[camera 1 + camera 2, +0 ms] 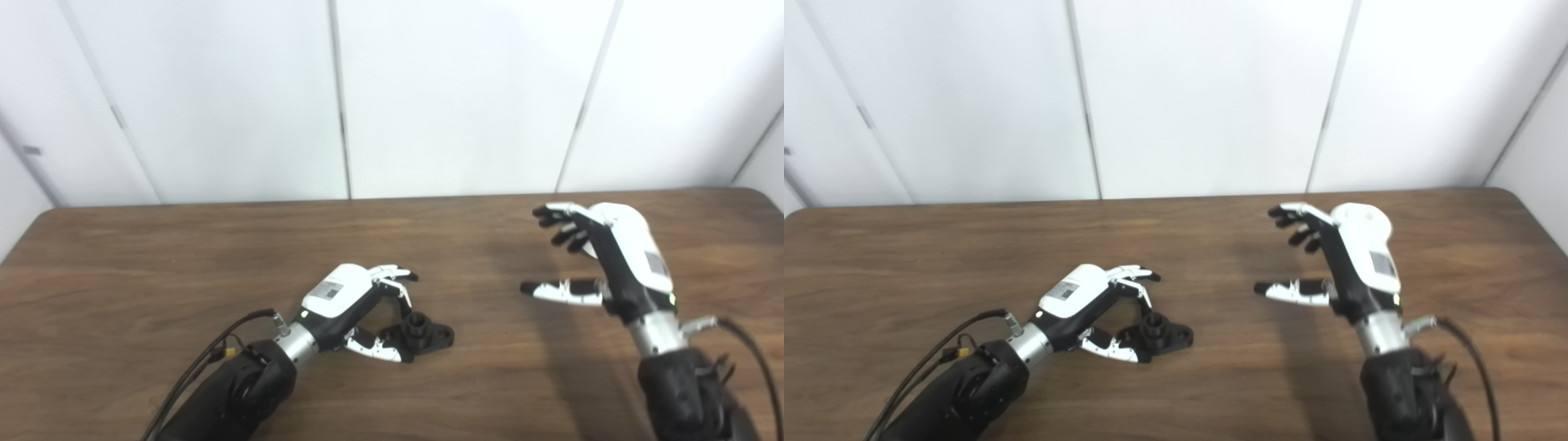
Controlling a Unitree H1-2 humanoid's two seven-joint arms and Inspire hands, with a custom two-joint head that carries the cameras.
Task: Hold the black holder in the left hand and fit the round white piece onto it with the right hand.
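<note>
White wall panels stand behind a brown wooden table [184, 245]. Near the middle, the left hand [352, 303] lies low on the wood, its fingers and thumb curled around one end of the black holder [422, 334], which rests flat on the table. Well apart to the right, the right hand [603, 257] hovers raised, fingers spread and empty. No round white piece is visible.

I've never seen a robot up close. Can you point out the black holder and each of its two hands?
black holder [422, 331]: left eye view, on its raised round collar.
left hand [343, 294]: left eye view, on the white back of the hand.
right hand [1356, 254]: right eye view, on the palm's dark edge.
</note>
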